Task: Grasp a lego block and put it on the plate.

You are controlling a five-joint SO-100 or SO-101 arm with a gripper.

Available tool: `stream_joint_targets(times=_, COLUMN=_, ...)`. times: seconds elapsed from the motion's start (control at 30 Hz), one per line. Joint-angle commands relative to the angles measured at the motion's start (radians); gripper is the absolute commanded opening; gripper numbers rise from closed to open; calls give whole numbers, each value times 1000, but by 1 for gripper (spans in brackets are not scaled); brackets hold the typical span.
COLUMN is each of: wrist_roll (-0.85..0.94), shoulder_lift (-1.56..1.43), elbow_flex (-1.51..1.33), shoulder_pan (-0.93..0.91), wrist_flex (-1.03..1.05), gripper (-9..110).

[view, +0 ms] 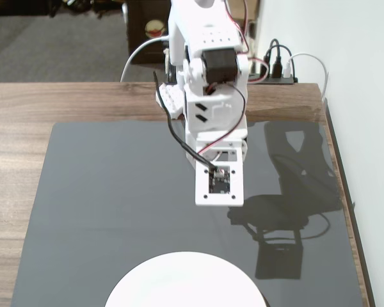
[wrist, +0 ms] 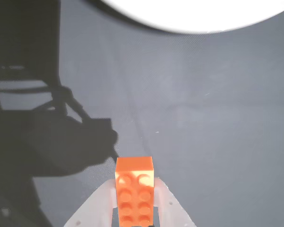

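While hanging above the dark surface (wrist: 203,123), hand (wrist: 134,208) sits clamped on the orange lego block (wrist: 134,189), studs facing the wrist camera. Pale fingers (wrist: 97,208) pressed against both sides. White plate (wrist: 194,14) sits well ahead, apart from the block, only its rim peeking in up top.

The wooden surface (view: 25,109) carries a dark grey mat (view: 115,211) covering most of it. 1 white plate (view: 185,281) lies on the mat at 6 o'clock, cut by the frame edge.
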State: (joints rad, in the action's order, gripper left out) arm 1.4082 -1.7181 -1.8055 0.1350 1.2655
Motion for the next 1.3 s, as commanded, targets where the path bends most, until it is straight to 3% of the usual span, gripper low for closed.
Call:
stream_joint_targets(times=0.0, wrist_roll=0, shoulder_lift=-51, elbow_flex=92, shoulder_pan=-9, wrist_flex=44, gripper=5)
stream_joint_targets(times=0.63, wrist_roll=9, shoulder_lift=-9, elbow_flex=327, shoulder_pan=-78, wrist_flex=32, gripper=5)
stream_joint_targets(times=1.27, wrist_roll=44, shoulder_lift=373, elbow_flex=632, shoulder_pan=-172, wrist_flex=-106, gripper=5)
